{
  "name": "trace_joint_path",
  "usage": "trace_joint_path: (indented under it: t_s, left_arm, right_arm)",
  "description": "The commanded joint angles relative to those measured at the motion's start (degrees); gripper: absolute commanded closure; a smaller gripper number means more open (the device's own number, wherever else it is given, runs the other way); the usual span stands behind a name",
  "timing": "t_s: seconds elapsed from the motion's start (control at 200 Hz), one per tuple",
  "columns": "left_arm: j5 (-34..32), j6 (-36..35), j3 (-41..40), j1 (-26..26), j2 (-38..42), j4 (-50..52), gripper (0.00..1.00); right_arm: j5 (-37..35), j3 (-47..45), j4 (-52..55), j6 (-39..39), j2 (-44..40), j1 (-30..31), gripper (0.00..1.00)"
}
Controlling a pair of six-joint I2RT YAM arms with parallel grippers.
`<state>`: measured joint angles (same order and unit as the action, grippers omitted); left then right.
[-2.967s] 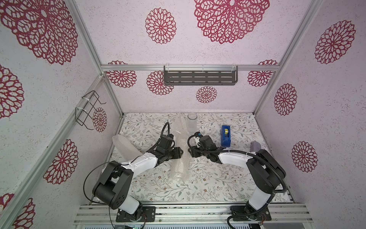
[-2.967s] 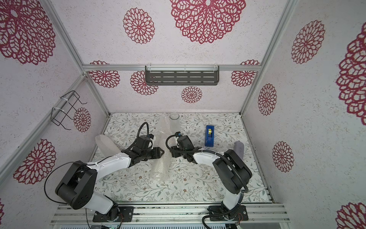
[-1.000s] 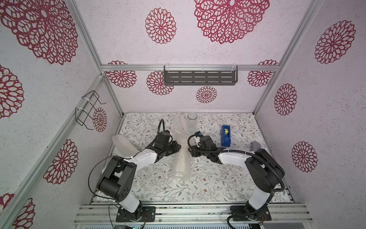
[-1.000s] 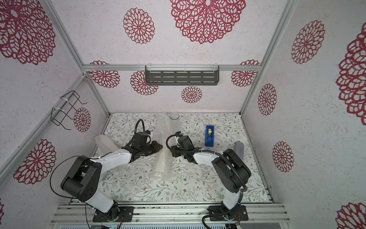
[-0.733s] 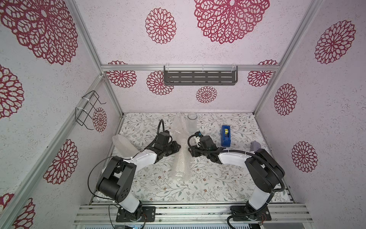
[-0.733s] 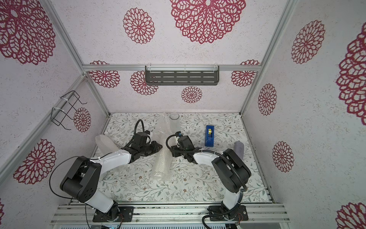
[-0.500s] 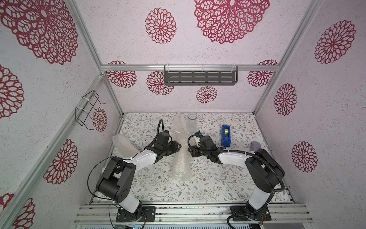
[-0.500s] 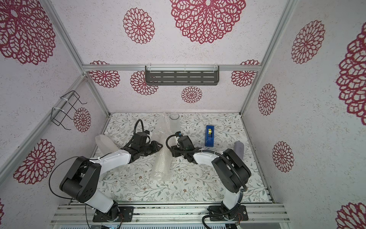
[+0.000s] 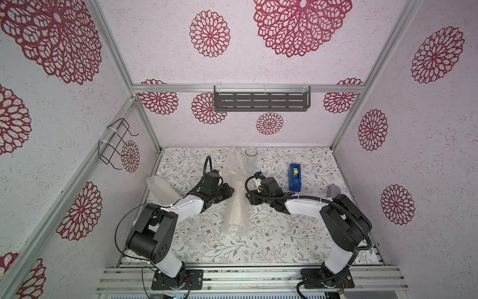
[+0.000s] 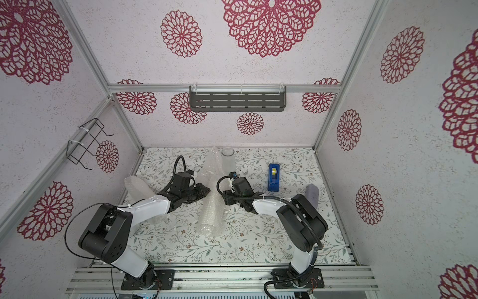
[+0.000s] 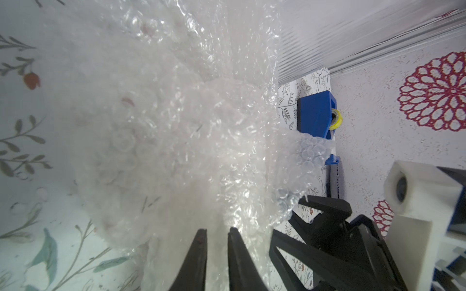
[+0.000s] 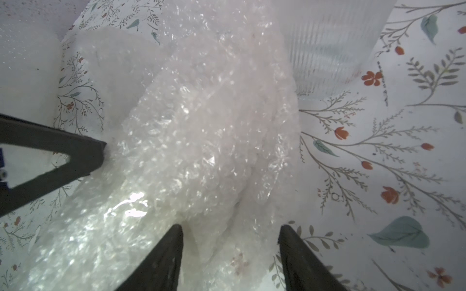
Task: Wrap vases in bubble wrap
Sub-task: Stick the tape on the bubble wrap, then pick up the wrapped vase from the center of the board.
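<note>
A long bundle of bubble wrap (image 9: pixel 237 207) (image 10: pixel 210 209) lies in the middle of the floral table; what it holds is hidden. My left gripper (image 9: pixel 231 192) (image 11: pixel 217 233) meets it from the left, its fingers almost together with a fold of wrap (image 11: pixel 176 126) between them. My right gripper (image 9: pixel 248 198) (image 12: pixel 230 230) comes from the right with its jaws wide apart around the wrap (image 12: pixel 201 151); a sliver of table shows beside one finger. A clear glass vase (image 9: pixel 251 159) (image 12: pixel 332 45) stands unwrapped just behind. A vase-sized shape in bubble wrap (image 9: pixel 161 187) leans at the left edge.
A blue tape dispenser (image 9: pixel 294 177) (image 11: pixel 315 113) sits right of centre. A grey upright object (image 9: pixel 335 190) stands at the right edge behind my right arm. A dark shelf (image 9: pixel 261 102) hangs on the back wall and a wire rack (image 9: pixel 116 145) on the left wall.
Over three seconds my left gripper has shifted slightly toward the back along the bundle and its elbow has drawn in. The right arm has stayed in place.
</note>
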<state>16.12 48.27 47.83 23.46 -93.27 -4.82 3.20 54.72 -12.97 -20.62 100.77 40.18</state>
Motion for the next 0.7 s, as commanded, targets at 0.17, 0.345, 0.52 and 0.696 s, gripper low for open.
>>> trace_joint_path:
  t_s: [0.17,0.345,0.52,0.696]
  left_arm:
    - [-2.12,-1.95,2.32,-0.17,0.84,5.11,0.76]
    - [-6.18,-5.29,4.52,0.83,3.16,12.97,0.68]
    - [-11.49,-8.76,6.45,2.97,7.06,22.25,0.40]
    - [-15.75,-11.57,8.07,7.44,11.30,28.71,0.08]
  right_arm:
    - [0.08,-2.00,-0.41,0.04,-4.67,-0.28,0.31]
    - [-3.32,-3.80,0.84,1.17,-7.88,-0.70,0.30]
    - [-5.79,-5.59,1.42,2.30,-10.64,-1.07,0.26]
    - [-9.13,-9.63,-0.09,3.79,-15.77,-3.09,0.26]
